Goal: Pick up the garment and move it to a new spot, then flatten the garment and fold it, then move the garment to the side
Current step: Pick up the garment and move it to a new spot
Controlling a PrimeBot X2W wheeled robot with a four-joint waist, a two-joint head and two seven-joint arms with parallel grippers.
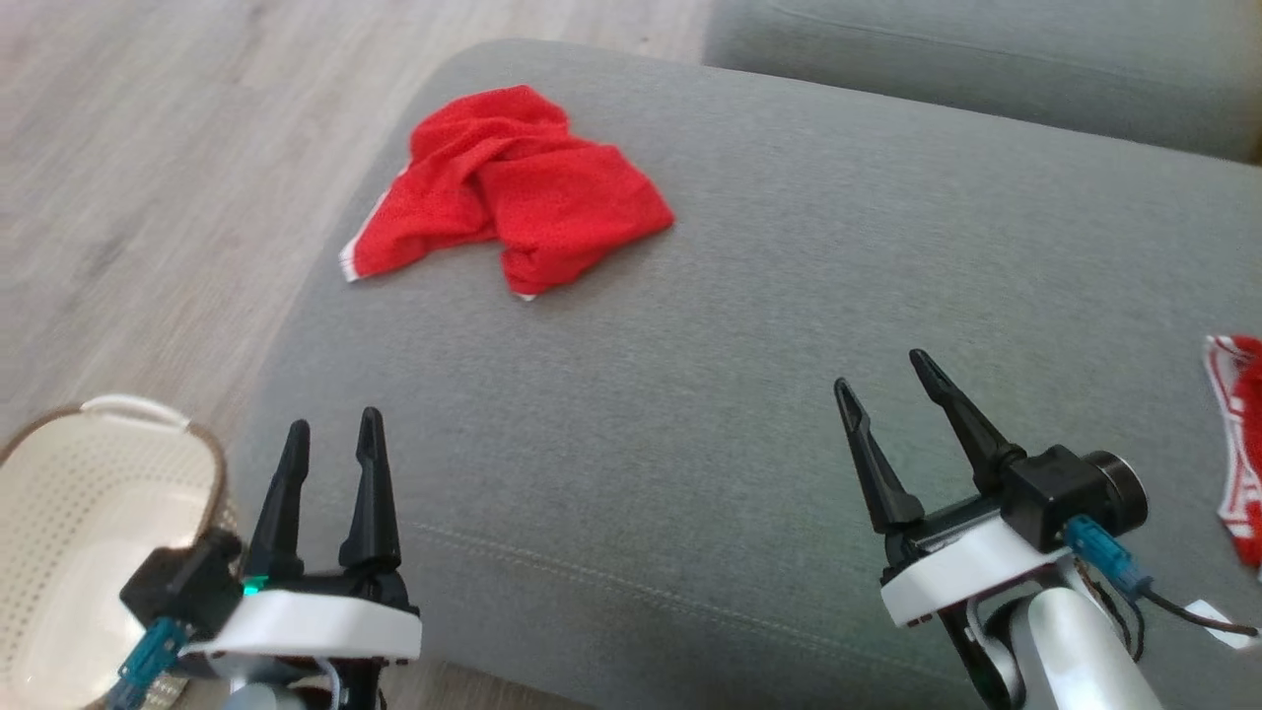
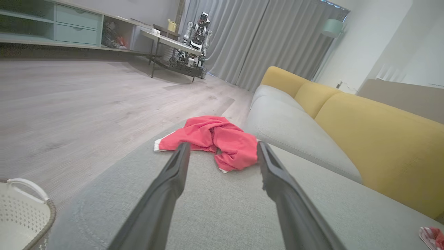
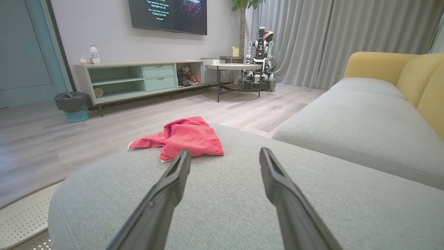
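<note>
Hovering apart over the grey cushion point(image 1: 690, 414): left gripper point(image 1: 333, 421) and right gripper point(image 1: 880, 370), both spread wide, gripping nothing. Lying crumpled well ahead, near the cushion's far left edge: red garment point(image 1: 523, 187). Catching, from the right wrist, a TV point(image 3: 168, 14) and bin point(image 3: 73, 106). Standing on the wood floor point(image 1: 148, 197) beside the left gripper: white basket point(image 1: 89, 513).
</note>
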